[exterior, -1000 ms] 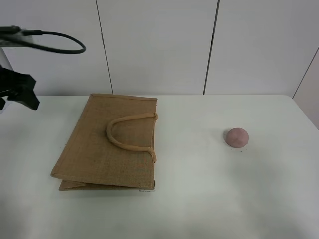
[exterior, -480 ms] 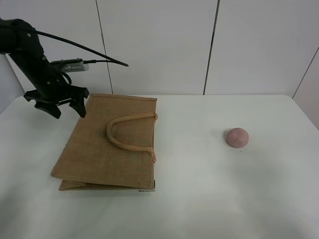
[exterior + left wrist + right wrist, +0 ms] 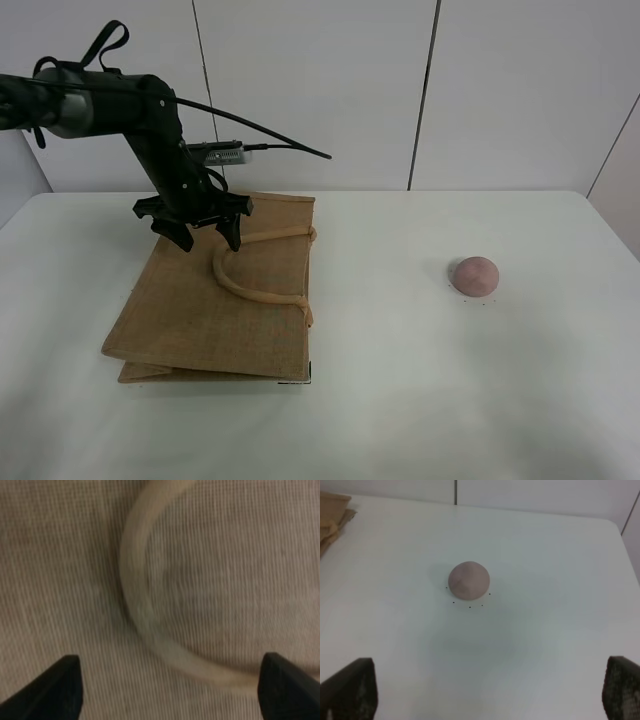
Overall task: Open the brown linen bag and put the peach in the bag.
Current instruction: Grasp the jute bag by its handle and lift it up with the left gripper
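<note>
- The left tool point(image 3: 211, 240) has come in from the far left and now hangs over the brown linen bag point(image 3: 200, 310), jaws spread, holding nothing.
- The bag lies flat and closed on the left of the counter point(image 3: 400, 400).
- The right tool point(image 3: 485, 695) is also released.
- The peach point(image 3: 474, 275) sits well apart, on the right.
- Risk: pinching both cloth layers together with the handle point(image 3: 245, 285) could drag the whole bag without opening it.

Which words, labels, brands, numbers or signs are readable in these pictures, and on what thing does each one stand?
No readable text in any view.
The brown linen bag: plain weave, no label visible.
The peach: nothing on it.
The table: only tiny black dots around the peach, not characters.
</note>
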Controlling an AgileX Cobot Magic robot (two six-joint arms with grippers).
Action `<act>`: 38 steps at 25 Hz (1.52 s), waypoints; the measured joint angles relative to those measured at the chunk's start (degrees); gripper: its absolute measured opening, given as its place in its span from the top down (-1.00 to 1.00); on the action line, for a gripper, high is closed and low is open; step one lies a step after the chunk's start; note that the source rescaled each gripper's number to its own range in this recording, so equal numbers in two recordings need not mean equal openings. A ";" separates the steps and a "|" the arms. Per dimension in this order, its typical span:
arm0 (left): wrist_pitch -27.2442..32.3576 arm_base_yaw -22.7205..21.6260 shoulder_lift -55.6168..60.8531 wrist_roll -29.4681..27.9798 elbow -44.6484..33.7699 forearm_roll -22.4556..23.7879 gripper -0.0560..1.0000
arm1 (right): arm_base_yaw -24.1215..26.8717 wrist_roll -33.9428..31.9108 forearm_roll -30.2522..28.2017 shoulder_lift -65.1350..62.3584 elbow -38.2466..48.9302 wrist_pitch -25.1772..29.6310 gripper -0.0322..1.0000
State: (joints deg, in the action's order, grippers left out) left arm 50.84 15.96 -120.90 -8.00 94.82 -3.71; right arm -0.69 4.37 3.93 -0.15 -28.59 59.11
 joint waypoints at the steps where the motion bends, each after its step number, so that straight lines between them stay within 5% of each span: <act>1: -0.07 0.00 -0.66 -0.05 0.57 0.16 -1.00 | 0.00 0.00 0.00 0.00 0.00 0.00 -1.00; 23: -6.03 -0.05 -11.91 -1.67 2.77 3.20 -0.90 | 0.00 0.00 0.00 0.00 0.00 0.00 -1.00; 28: -5.89 -0.05 -12.48 -1.81 3.20 3.20 -0.34 | 0.00 0.00 0.00 0.00 0.00 0.00 -1.00; 33: -4.41 0.03 -12.11 -1.85 4.16 2.58 0.82 | 0.00 0.00 0.00 0.00 0.00 0.00 -1.00; 38: 1.02 0.03 -10.48 -1.95 6.93 3.33 0.88 | 0.00 0.00 0.00 0.00 0.00 0.00 -1.00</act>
State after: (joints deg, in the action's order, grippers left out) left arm 51.87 15.99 -131.38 -9.95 101.74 -0.38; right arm -0.69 4.37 3.93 -0.15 -28.59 59.11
